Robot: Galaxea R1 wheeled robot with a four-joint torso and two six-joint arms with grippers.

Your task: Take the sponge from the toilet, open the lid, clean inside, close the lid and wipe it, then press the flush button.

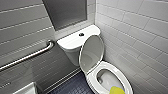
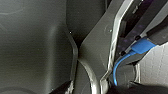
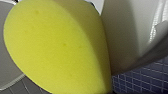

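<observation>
The white glossy toilet (image 1: 93, 80) is standing in the corner with its oval bowl (image 1: 111, 79) lying open and its seat (image 1: 108, 66) resting down on the rim. The lid (image 1: 91, 53), a smooth white oval, is standing raised and leaning back against the boxy tank (image 1: 71, 48). The flush button (image 1: 81, 34), small, round and dark, is sitting in the flat tank top. The sponge (image 1: 117, 90), bright yellow and rounded, is hovering over the front part of the bowl. In the right wrist view the sponge (image 3: 55, 47) is showing a broad, smooth face and a thick curved edge.
</observation>
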